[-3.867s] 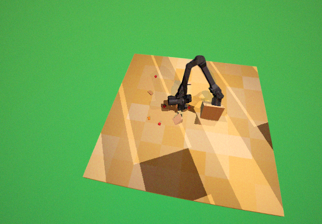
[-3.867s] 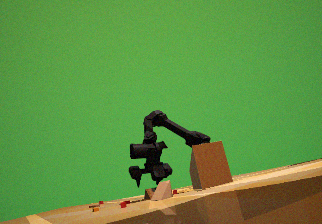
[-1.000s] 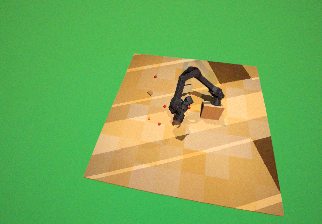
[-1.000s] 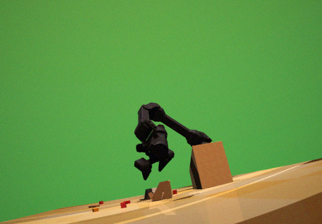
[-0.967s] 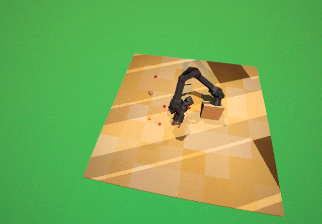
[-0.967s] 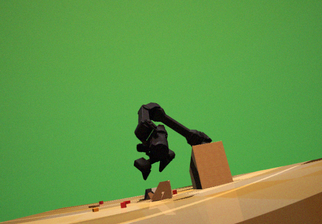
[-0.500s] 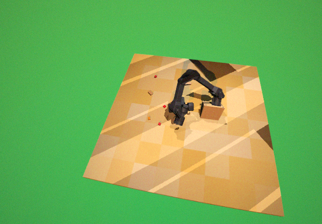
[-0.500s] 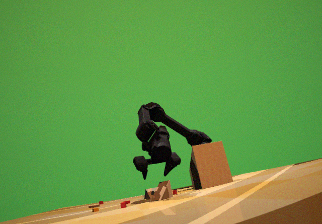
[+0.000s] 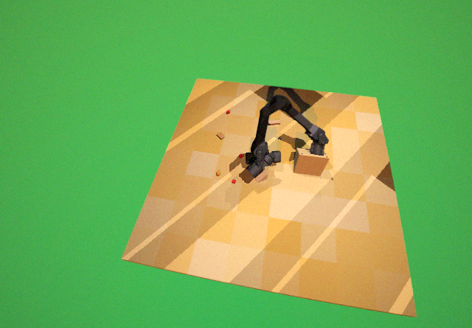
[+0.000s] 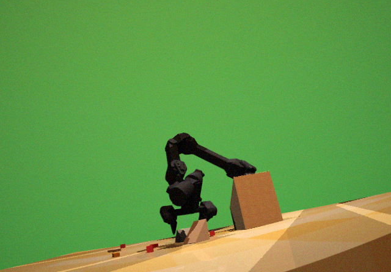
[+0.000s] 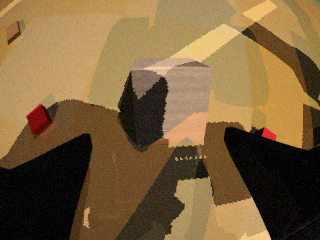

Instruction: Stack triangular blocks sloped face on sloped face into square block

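One tan triangular block (image 9: 262, 175) rests on the table with its ridge up; it also shows in the exterior view (image 10: 197, 231) and in the wrist view (image 11: 167, 100). My gripper (image 10: 189, 221) is open and empty, low over this block, with one finger on each side of it (image 11: 160, 176). I cannot tell whether a finger touches it.
A large brown box (image 9: 310, 162) holds the arm's base, to the right of the gripper. Small red cubes (image 9: 240, 155) (image 9: 233, 181) (image 9: 228, 111), an orange cube (image 9: 217, 172) and a small brown block (image 9: 220, 135) lie to the left.
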